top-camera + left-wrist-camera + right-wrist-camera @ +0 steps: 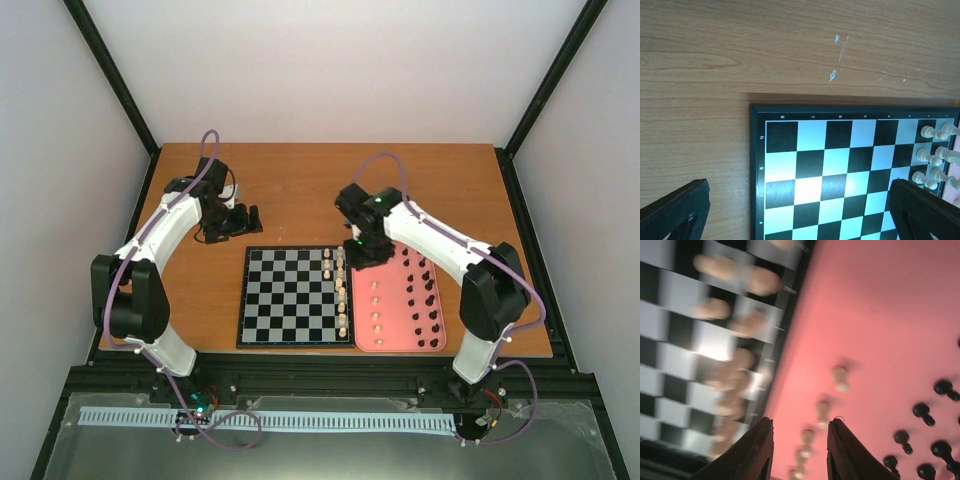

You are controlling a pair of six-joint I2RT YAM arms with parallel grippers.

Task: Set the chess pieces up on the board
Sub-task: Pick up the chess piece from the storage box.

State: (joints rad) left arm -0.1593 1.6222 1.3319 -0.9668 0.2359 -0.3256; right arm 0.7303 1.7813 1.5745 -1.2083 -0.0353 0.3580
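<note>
The left gripper [248,220] hangs over the bare wooden table [300,190] beyond the board's far left corner. Its black jaws are wide apart with nothing between them.

The board [280,290], a flat glossy square of black and white checks inside a thin dark border marked with small numerals, lies at the centre. Most of its squares are unoccupied.

Cream-white pieces [341,290], tiny peg-like figures with rounded heads, line its right edge. One row looks filled and a second, judging from the overhead view, is only partly filled.

The right gripper [801,421] hovers low over the seam between board and pink tray [395,338]. Its dark jaws are slightly parted, with tray surface and a few cream pieces visible in the gap.

On the smooth, matt tray a short line of cream pieces [377,305] waits beside the board. Farther right the black pieces [425,300], small knobbed pegs, stand in loose rows, and none of them appear to be on a square.

By that reckoning the white side is well past halfway and the black side has not been started.
</note>
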